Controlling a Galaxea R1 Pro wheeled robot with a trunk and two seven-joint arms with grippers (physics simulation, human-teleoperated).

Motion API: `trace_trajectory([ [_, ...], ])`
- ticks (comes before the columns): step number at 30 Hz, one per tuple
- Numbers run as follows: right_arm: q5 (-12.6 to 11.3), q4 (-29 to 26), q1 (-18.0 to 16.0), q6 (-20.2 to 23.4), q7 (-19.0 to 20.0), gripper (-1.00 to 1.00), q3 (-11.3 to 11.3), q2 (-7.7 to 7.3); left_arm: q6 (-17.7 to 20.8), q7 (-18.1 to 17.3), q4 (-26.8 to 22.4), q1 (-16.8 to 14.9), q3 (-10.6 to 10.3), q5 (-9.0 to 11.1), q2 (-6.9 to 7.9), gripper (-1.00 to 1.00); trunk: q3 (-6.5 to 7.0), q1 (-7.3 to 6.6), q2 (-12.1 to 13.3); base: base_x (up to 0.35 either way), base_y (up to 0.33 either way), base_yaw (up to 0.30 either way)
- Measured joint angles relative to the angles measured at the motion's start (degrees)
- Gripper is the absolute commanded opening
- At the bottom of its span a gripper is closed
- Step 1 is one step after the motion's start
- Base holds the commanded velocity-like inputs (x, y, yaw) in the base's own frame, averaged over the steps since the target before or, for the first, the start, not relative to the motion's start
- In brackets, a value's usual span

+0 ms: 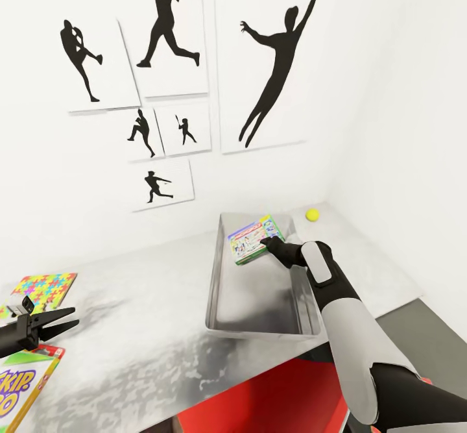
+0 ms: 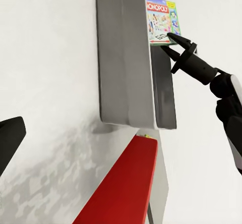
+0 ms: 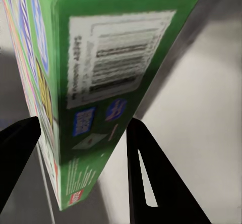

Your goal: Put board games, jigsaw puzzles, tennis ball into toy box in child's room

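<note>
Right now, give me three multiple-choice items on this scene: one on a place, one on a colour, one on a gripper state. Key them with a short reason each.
1. Where is the Monopoly box?
A. Over the far end of the metal tray
B. On the red chair
C. Beside the jigsaw puzzle

2. What colour is the tennis ball?
A. Orange
B. Yellow-green
C. White

3. What state is the right gripper in?
A. Open, empty
B. Shut, empty
C. Shut on the Monopoly box

Key:
1 A: the head view shows the box over the tray's far end, with the gripper on its near edge.
2 B: the ball on the table by the corner is yellow-green.
3 C: in the right wrist view the fingers stand on either side of the green box.
</note>
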Motion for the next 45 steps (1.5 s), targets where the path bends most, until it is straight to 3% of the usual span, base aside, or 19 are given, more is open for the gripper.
trace_trajectory([
  [28,0.3,0.5,-0.5,-2.9,0.0,-1.00,0.0,0.08,0.0,0.0,0.0,0.0,-0.2,0.0,0.00,1.00,0.00,0.00,0.0,0.000,0.000,0.000],
  [29,0.3,0.5,-0.5,-2.9,0.0,1.00,0.0,0.08,0.0,0.0,0.0,0.0,-0.2,0.0,0.00,1.00,0.00,0.00,0.0,0.000,0.000,0.000],
  [45,0.2,0.6,-0.6,-4.2,0.0,1.00,0.1,0.08,0.0,0.0,0.0,0.0,-0.2,0.0,-0.01,1.00,0.00,0.00,0.0,0.000,0.000,0.000],
])
